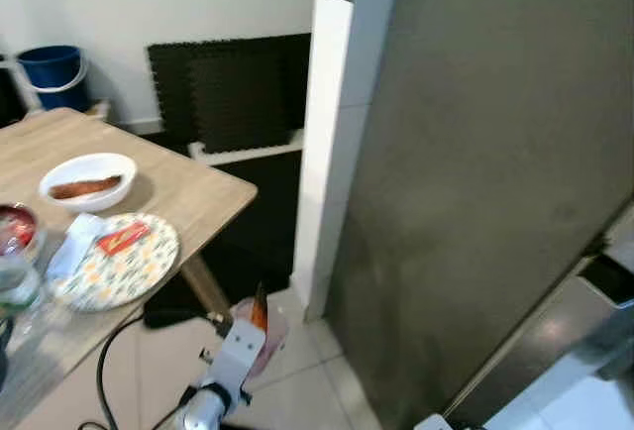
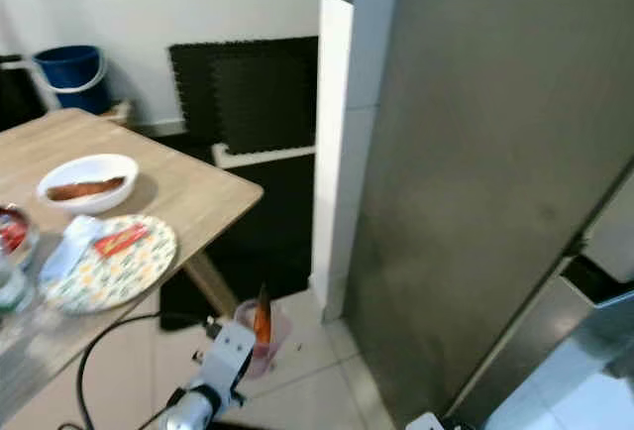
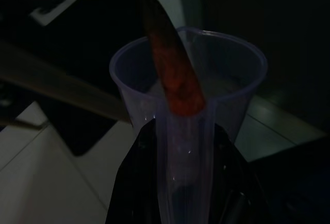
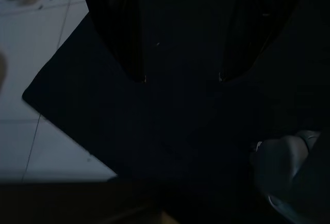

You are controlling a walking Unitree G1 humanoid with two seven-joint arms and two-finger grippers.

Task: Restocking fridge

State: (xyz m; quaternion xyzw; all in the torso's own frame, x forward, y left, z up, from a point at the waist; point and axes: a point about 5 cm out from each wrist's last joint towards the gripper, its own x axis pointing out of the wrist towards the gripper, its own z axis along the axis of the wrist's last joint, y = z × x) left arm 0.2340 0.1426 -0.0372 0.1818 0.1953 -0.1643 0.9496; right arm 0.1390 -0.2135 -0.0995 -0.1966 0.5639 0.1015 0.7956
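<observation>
While the grey fridge [image 1: 475, 182] looms right, a wooden table [image 1: 188, 192] stands left.

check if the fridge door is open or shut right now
Shut. The grey fridge door presents one flat closed face with no shelves showing, while the left hand holds the cup with a carrot inside it.

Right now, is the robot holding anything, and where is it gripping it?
Yes: the left gripper clasps a clear plastic cup by its handle, a carrot standing inside.

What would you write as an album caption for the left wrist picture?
Left gripper holding a clear plastic cup with an orange-red carrot leaning inside.
</observation>
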